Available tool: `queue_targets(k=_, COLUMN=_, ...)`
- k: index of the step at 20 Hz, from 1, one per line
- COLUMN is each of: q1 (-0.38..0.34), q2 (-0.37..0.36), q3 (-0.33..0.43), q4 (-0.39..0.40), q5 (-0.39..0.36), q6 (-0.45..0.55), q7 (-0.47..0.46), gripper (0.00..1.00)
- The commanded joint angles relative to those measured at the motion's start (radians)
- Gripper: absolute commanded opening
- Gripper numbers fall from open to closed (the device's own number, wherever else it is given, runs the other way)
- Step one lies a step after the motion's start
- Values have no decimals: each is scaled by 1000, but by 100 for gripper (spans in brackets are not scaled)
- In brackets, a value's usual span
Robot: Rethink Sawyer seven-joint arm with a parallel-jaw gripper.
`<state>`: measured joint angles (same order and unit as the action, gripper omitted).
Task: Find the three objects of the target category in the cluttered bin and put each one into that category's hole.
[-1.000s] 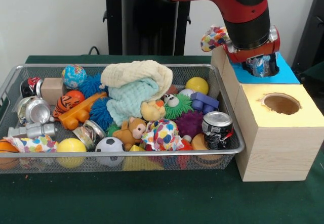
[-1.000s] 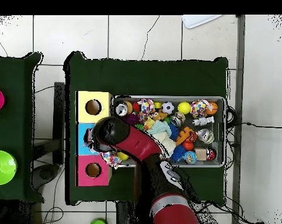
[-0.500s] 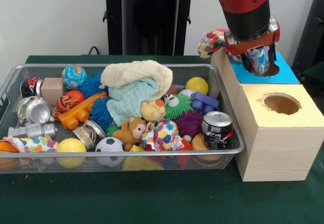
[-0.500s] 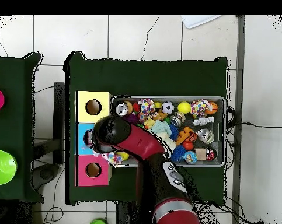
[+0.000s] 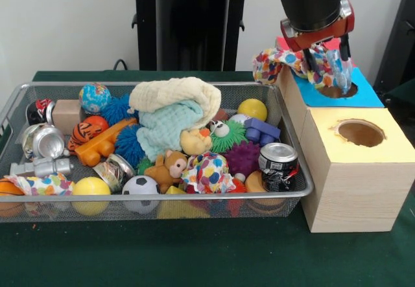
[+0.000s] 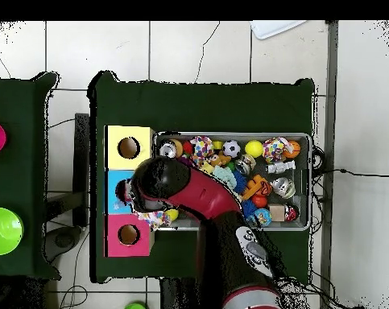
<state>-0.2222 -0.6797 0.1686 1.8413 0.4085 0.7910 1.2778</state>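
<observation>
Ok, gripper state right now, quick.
Gripper: shut on the multicoloured cloth, above the blue box's hole.

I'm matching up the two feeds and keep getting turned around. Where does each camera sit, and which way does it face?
Front view: sits low across the table, facing the robot; it looks over the wire bin and the wooden hole boxes. The red arm's end and the claw show over the blue box top.
Overhead view: sits above, looking straight down on the table; the red arm reaches up from the picture's bottom.
Shared: bin, yellow box top, blue box top, arm; the views are turned half round against each other.
</observation>
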Motion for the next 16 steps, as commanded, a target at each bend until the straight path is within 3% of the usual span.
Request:
queue_targets(k=1, q1=-33, q2=17, q3=16, q4=-41, q5=-38, q6=64, q7=147, gripper=100)
queue_targets(k=12, q1=-25, q2=52, q3=4, q4=-81, q5=-79, q6=59, q7=134, gripper=100)
queue_targets(k=16, q1=-16, q2=63, q3=-14, q4=-112, q5=-133, q6=99, q7=130, gripper=100)
